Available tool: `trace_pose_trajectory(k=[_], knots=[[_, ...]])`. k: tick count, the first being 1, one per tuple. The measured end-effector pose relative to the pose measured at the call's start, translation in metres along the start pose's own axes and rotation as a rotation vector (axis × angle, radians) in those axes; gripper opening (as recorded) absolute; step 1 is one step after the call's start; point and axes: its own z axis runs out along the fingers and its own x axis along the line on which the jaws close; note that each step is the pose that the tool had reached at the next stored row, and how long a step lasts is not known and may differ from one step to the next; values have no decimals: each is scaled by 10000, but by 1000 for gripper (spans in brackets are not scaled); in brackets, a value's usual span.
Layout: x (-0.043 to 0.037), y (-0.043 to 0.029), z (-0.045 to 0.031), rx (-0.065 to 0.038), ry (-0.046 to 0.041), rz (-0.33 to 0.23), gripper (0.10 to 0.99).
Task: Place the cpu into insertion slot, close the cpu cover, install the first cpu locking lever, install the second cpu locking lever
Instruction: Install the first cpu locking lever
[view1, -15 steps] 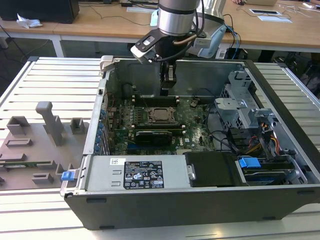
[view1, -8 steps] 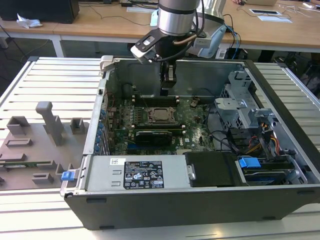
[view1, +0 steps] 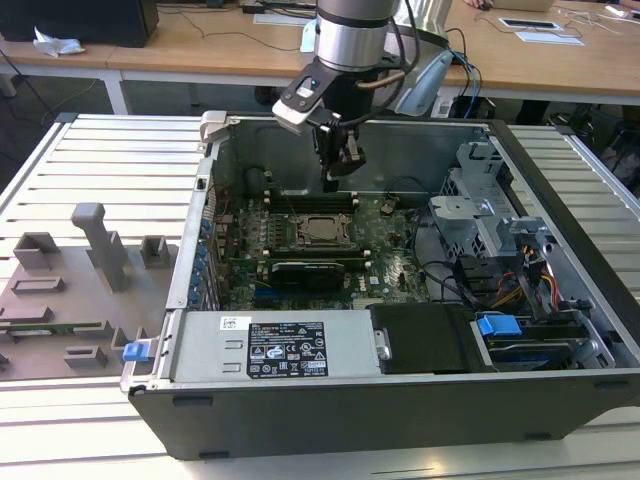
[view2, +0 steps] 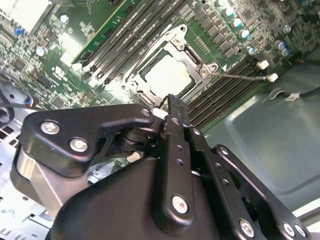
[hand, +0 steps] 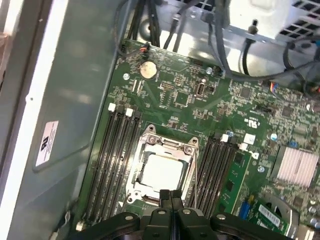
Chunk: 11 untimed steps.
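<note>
With the chip (hand: 161, 172) under its cover (hand: 189, 170) at the board's (hand: 185, 95) middle, the gripper (hand: 170, 195), fingers pressed together and empty, seems set on the first lever (view2: 240, 76), which needs a careful downward push.

An open case (view1: 400, 410) lies on a slatted table (view1: 110, 160). Its green motherboard (view1: 385, 250) carries a graphics card (view1: 305, 272), memory slots (hand: 117, 160), a coin battery (hand: 147, 69) and a finned heatsink (hand: 298, 165). A power supply (view1: 270, 345) sits along the near wall. Grey fixtures (view1: 100, 245) stand outside the case at the exterior view's left; wooden desks (view1: 200, 45) lie behind.
</note>
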Motion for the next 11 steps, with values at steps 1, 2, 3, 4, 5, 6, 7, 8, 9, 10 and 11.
trace_pose_trajectory(k=[1,2,3,4,5,6,7,8,9,10,11], knots=[[0,0,0,-3,-5,-118,106],[0,0,0,-6,-11,-250,106],[0,0,0,-12,-18,-450,106],[0,0,0,-16,-24,-586,106],[0,0,0,-18,-28,-697,106],[0,0,0,-23,-35,-858,106],[0,0,0,-28,-44,-1079,106],[0,0,0,-33,-50,-1241,106],[0,0,0,-36,-55,-1349,106],[0,0,0,-40,-62,-1524,106],[0,0,0,-43,-67,-1646,106]])
